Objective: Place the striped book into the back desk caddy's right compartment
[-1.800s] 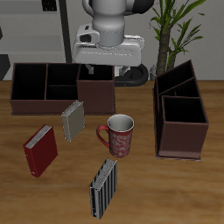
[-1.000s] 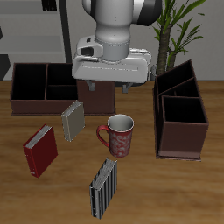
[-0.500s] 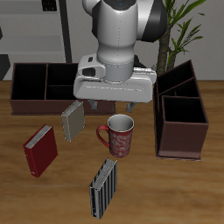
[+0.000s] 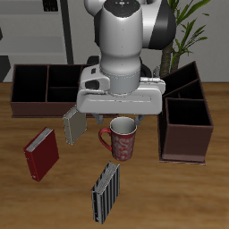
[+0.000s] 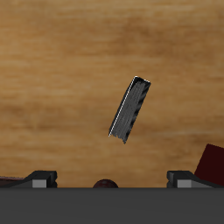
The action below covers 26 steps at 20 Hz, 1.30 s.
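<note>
The striped book (image 4: 106, 193) stands upright near the table's front edge and also shows in the wrist view (image 5: 129, 109). My gripper (image 4: 119, 122) hangs open and empty above the mug, farther back than the book. Its fingertips (image 5: 42, 178) are spread wide in the wrist view. The back desk caddy (image 4: 43, 89) lies broadside at the table's back. Its right compartment is mostly hidden behind my arm.
A red patterned mug (image 4: 122, 139) stands under the gripper. A plain grey book (image 4: 74, 122) stands beside it, and a red book (image 4: 40, 153) stands nearer the front. A second caddy (image 4: 184, 116) lies end-on, with a plant (image 4: 179, 27) behind it.
The arm has swung from above the back caddy forward toward the table's front edge, and now hangs over the mug. The gripper stays open. No object has moved.
</note>
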### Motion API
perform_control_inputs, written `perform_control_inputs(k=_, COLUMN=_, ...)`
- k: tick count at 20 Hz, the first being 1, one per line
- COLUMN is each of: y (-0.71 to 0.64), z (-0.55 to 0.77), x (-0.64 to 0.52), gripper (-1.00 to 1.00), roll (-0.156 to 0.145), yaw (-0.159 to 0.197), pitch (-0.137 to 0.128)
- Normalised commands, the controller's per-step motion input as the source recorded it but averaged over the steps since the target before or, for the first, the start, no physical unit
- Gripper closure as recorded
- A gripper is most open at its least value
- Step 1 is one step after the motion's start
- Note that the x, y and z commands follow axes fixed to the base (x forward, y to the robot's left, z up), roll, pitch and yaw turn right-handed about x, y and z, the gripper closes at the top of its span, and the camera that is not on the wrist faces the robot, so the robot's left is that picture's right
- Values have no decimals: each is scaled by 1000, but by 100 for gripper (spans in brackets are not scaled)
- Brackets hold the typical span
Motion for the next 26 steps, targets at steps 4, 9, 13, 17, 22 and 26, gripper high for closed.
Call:
perform_control_inputs(k=4, y=-144, z=54, x=225, gripper=-100, roll=-36, yaw=-3, pitch=-43)
perform_control_inputs(k=9, y=-125, z=-68, x=257, gripper=-100, roll=-36, yaw=-34, pitch=-25)
perform_control_inputs(k=13, y=102, z=-332, x=224, gripper=-100, roll=32, yaw=-8, pitch=-24)
perform_control_inputs(k=17, y=85, z=-343, x=124, gripper=-100, roll=32, yaw=-72, pitch=-53)
perform_control_inputs(k=22, y=-68, z=-183, x=43, gripper=-100, roll=-2, yaw=-66, pitch=-45)
perform_control_inputs(k=26, y=-247, z=-91, x=19, gripper=-100, roll=-45, yaw=-46, pitch=-9)
